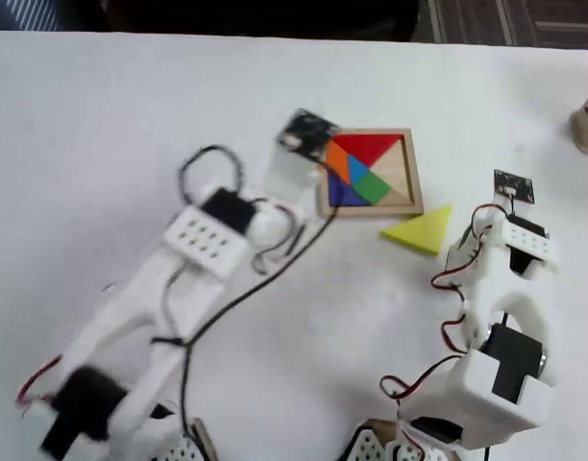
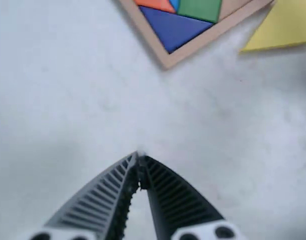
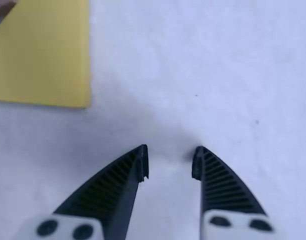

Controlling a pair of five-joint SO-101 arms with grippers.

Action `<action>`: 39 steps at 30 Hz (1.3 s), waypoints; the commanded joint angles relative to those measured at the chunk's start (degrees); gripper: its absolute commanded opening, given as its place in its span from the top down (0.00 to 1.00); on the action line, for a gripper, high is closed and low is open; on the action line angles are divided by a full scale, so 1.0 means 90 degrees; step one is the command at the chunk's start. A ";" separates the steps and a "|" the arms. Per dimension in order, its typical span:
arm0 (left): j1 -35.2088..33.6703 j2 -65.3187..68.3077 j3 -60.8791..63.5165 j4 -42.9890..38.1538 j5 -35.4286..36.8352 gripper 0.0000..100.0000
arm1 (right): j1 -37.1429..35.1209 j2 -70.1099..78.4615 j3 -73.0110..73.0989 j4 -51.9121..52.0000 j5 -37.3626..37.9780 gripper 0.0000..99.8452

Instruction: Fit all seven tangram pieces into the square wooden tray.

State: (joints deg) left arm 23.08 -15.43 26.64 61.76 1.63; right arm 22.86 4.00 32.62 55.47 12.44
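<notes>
Right jaws up close: black, ribbed, parted a little with nothing between them, over the bare white desk (image 3: 218, 75). The yellow triangle (image 3: 43, 55) lies flat just beside them, smooth with crisp edges. Left jaws are pinched tip to tip, empty, hanging near a corner of the wooden tray (image 2: 165, 60). The tray holds a blue piece (image 2: 175, 27), green piece (image 2: 200, 9), orange piece (image 2: 155, 4) and red piece (image 1: 371, 147) packed to one side, with bare wood on the other. The yellow triangle lies outside the tray, between it and the right arm (image 1: 501, 259). A black cable (image 1: 236, 303) trails across the desk by the left arm (image 1: 179, 269).
</notes>
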 commanded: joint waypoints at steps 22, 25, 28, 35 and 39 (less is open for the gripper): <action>-0.4078 -0.1753 0.3819 -0.3438 0.0440 0.98 | -0.0913 0.1167 -0.3321 0.0190 -0.1807 0.97; -0.4078 -0.1255 0.3507 -0.3438 0.0440 0.98 | -0.0982 0.2095 -0.3995 -0.0210 -0.2344 0.97; -0.4088 -0.1099 0.3370 -0.3438 0.0440 0.98 | -0.0972 0.2974 -0.4796 -0.0249 -0.2471 0.97; -0.4088 -0.1099 0.3370 -0.3448 0.0420 0.98 | -0.0904 0.4049 -0.6271 0.0718 -0.2462 0.97; -0.4088 -0.1099 0.3370 -0.3448 0.0400 0.98 | -0.1187 0.4117 -0.6623 0.1880 -0.1758 0.98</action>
State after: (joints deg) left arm -13.05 -25.36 60.04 32.31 4.79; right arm 14.77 41.89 -23.65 65.41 -7.78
